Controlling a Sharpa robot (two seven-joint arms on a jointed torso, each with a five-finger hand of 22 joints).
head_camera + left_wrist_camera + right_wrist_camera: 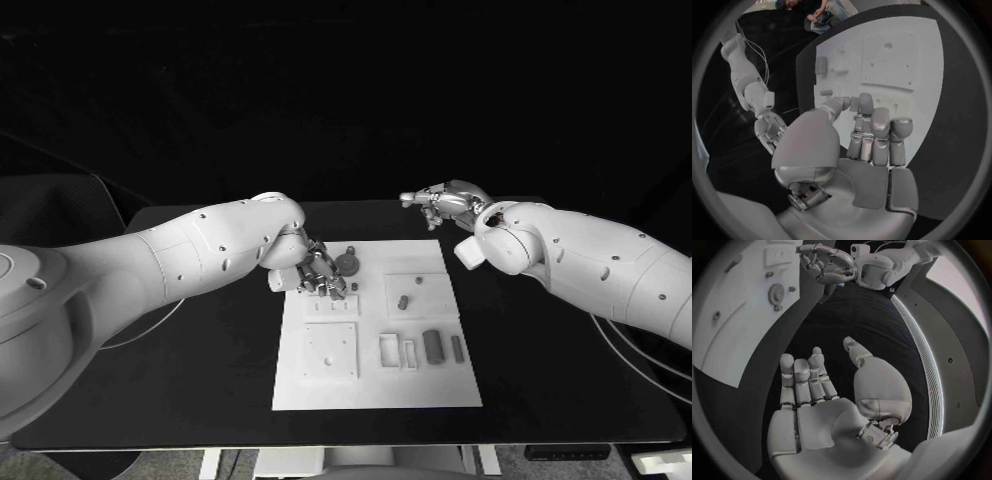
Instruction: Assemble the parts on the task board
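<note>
The white task board (378, 385) lies in the middle of the table. My left hand (320, 272) hangs over its far left part, fingertips pointing down at the board, right next to a grey gear (346, 264). In the left wrist view the left hand (861, 145) has thumb and fingertips drawn close together over the board (892, 55); whether anything sits between them cannot be told. My right hand (440, 203) hovers beyond the board's far edge, over the black table. In the right wrist view the right hand (817, 390) has straight, spread fingers and holds nothing, and the gear (775, 292) is also visible.
Two dark blocks (433, 346) (457, 347) and a small frame (389, 348) lie on the board's right side. A small peg (405, 300) stands on a raised plate. A square plate (329, 352) sits at the near left. Black table (188, 380) surrounds the board.
</note>
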